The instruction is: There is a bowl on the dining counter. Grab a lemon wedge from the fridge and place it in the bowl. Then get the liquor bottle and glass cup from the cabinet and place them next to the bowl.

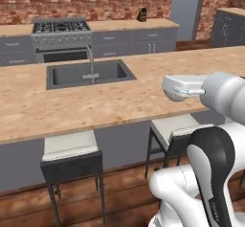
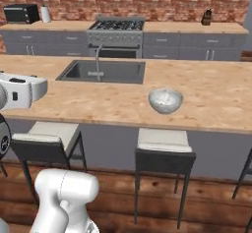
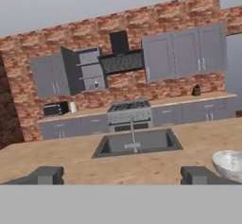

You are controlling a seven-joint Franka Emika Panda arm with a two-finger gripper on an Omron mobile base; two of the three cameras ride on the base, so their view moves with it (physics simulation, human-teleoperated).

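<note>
bowl (image 2: pixel 166 101), one, sits on the dining surface (image 2: pixel 211 99) near its front edge, right of the sink (image 2: pixel 104 72) and well apart from it. in my hand view the bowl (image 3: pixel 229 164) shows at the right edge, just past the right fingertip. i see the gripper (image 3: pixel 123 175) with its two dark tips spread wide, nothing between them, holding nothing, hovering over the near side of the surface and looking across at the back wall. one sink with one faucet (image 1: pixel 91 61) set in the surface. one stove (image 2: pixel 117 26) on the back counter, one range hood (image 3: pixel 120 61) above it. one cabinet door stands open on the wall left of the hood, with one small bottle (image 3: pixel 96 84) on its shelf; can't tell what kind. one toaster oven (image 2: pixel 21 14) and one white roll (image 2: pixel 45 14) beside it on the back counter. one dark item (image 2: pixel 207 16) on the back counter at right, too small to name. two stools (image 2: pixel 162 151) clear in the right base view, a third partly cut off at the right edge.
</note>
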